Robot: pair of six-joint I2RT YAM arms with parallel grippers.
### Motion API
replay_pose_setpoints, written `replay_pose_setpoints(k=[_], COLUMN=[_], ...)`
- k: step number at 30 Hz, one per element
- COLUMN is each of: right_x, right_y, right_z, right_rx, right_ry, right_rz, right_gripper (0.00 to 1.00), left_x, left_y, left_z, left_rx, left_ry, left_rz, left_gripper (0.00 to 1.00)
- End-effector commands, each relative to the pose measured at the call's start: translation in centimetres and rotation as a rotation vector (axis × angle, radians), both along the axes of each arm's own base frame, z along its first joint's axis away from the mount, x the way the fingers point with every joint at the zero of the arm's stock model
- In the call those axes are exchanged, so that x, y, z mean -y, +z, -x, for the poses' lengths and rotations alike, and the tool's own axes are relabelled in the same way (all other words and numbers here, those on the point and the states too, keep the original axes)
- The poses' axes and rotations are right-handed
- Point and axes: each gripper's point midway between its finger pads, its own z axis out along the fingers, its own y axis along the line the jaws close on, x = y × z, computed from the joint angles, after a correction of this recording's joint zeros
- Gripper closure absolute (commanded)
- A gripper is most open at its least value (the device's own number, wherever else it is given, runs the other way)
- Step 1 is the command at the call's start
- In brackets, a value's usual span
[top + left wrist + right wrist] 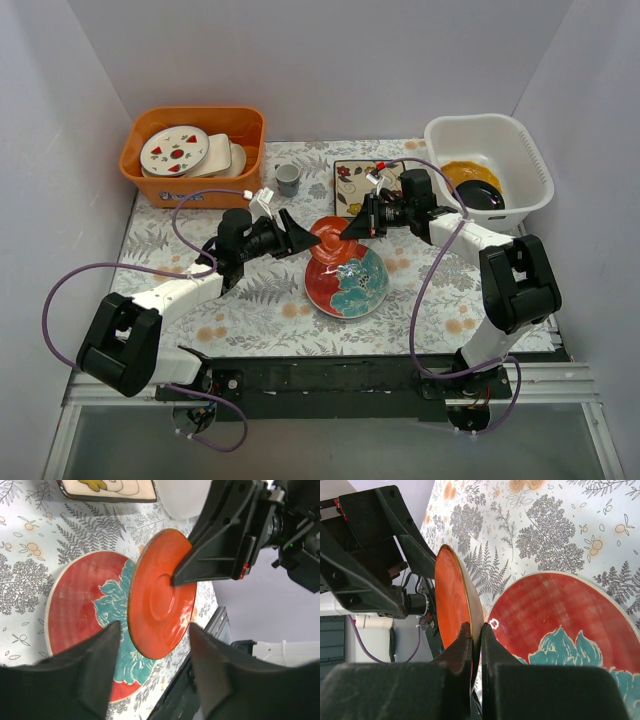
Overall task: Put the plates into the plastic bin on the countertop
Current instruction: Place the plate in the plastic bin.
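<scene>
Orange plate (451,600), centre-left of the frame: stiff, glazed, slick, looks chippable. Right gripper (476,630) pinches its rim. Left gripper (155,626) straddles it, jaws apart. Take the rim deep.

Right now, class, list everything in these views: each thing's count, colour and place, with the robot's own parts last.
Orange plate: one, orange, held tilted above the red-and-teal plate.
Red-and-teal plate: one, flat, centre of the countertop.
Square floral plate: one, cream, behind centre.
Plastic bin: one, white, far right.
Yellow plate: one, inside the plastic bin.
Dark plate: one, on the yellow plate.
Orange bin: one, far left.
White plates: stacked, count unclear, in the orange bin.
Cup: one, grey, beside the orange bin.
Countertop: fern-printed.
Left gripper: open.
Right gripper: shut on the orange plate.
</scene>
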Motion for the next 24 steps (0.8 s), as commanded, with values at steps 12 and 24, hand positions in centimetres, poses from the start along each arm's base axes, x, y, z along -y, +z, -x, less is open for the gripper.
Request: replay_pose_setpoints(k=[12, 24], right_x=[-0.7, -0.7], right_y=[1.7, 3.1], right_z=[-1.0, -2.9], right_rx=[0.055, 0.106], right_ry=[0.017, -0.003], right_rz=[-0.031, 0.005], right_gripper=[0.99, 0.99], left_x=[0.6, 0.6], left_y=[1.7, 1.4], left_z=[0.3, 0.2], left_rx=[0.068, 0.062], left_ry=[-0.055, -0.059], left_rz=[0.02, 0.004], left_gripper=[0.02, 0.02])
